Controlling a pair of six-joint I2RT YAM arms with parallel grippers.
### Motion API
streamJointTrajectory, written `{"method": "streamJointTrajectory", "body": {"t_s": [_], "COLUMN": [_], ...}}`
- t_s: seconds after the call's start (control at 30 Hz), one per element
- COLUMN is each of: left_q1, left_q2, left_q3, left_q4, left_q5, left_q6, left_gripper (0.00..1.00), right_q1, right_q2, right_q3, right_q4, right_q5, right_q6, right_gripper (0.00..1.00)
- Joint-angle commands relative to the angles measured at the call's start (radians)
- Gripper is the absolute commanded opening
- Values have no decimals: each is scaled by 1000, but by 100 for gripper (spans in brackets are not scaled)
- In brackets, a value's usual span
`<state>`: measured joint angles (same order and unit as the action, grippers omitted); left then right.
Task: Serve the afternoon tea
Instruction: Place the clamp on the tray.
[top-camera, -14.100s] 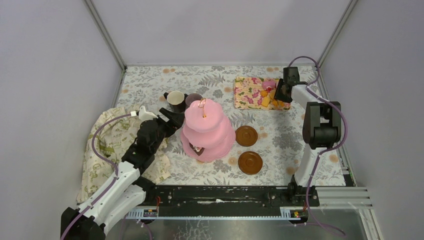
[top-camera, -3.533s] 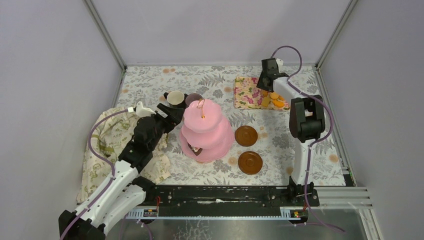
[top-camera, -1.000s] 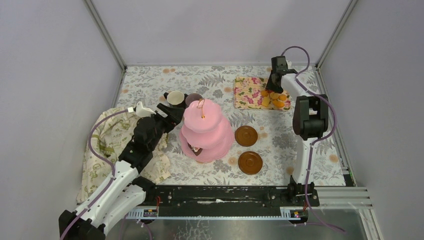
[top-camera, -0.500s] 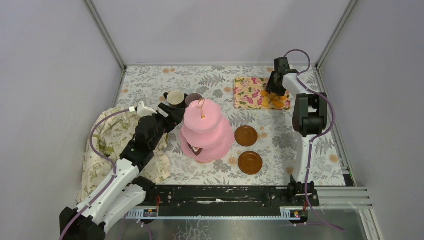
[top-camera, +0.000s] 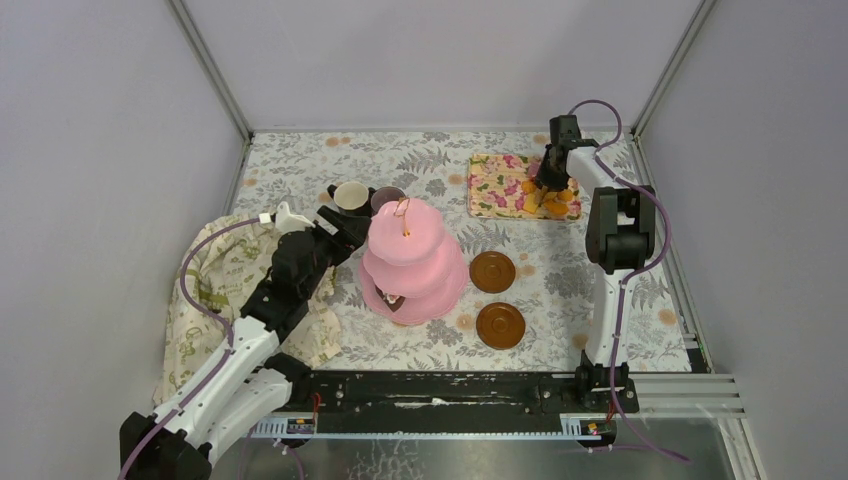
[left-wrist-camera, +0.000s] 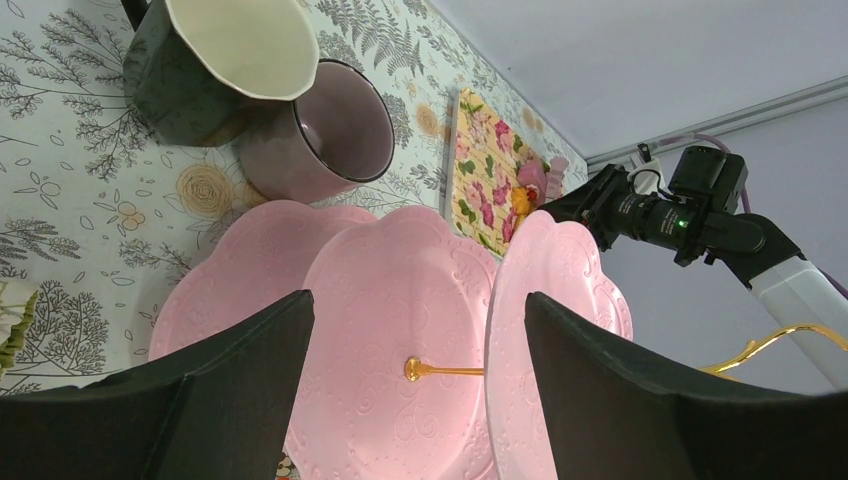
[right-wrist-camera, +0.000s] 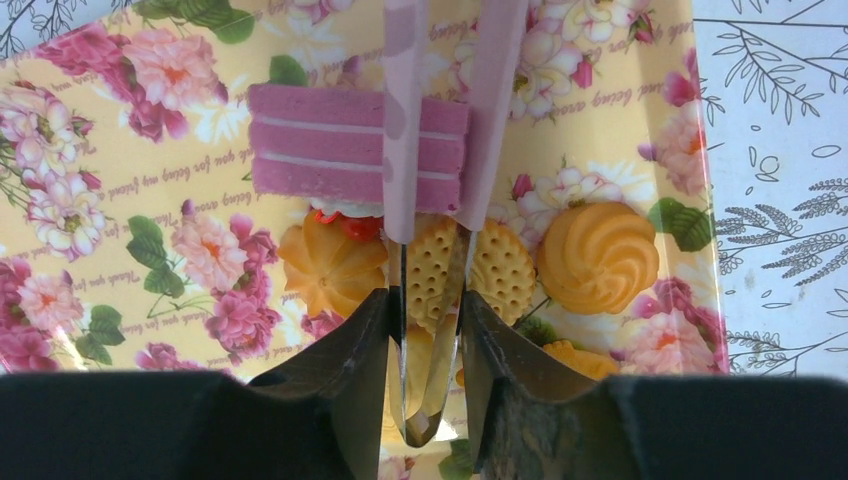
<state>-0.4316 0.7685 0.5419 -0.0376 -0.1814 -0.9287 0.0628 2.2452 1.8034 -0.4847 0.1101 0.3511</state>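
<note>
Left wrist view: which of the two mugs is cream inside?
The faceted mug at the top left, the one farther from the stand. The round mug beside it is dull purple inside.

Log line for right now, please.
left fingers open beside pink three-tier cake stand; right fingers over round dotted biscuit on rectangular floral tray; grip unclear

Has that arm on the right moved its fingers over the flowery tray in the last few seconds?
Yes. The right arm's fingers have shifted from the floral tray's far middle toward its right end, over the orange biscuits.
</note>
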Motion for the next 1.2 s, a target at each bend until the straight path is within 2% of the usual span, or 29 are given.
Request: {"method": "streamJointTrajectory", "body": {"t_s": [0.0,0.23,0.43,0.87,1.17], "left_q1": [-5,-6,-6,-6,-6], "left_q2": [-12,-29,-55,-66,-103], "left_q3": [30,34,39,60,63], "left_q4": [44,31,17,1,-36], "left_q5": [11,15,15,18,0], "left_q6": [7,5,2,-1,5], "left_gripper": [85,85,85,85,85], "right_q1": [-1,-1,4,66,157], "right_q2": [-7,-39,-81,-125,-148], "right_q3": [3,-17,-34,-23,-60], "right_q4": [17,13,6,-25,-3], "right_q5": [-40,-62,-92,-104,-85], "right_q6": [12,18,21,27,82], "right_gripper": [32,18,1,0,0]}}
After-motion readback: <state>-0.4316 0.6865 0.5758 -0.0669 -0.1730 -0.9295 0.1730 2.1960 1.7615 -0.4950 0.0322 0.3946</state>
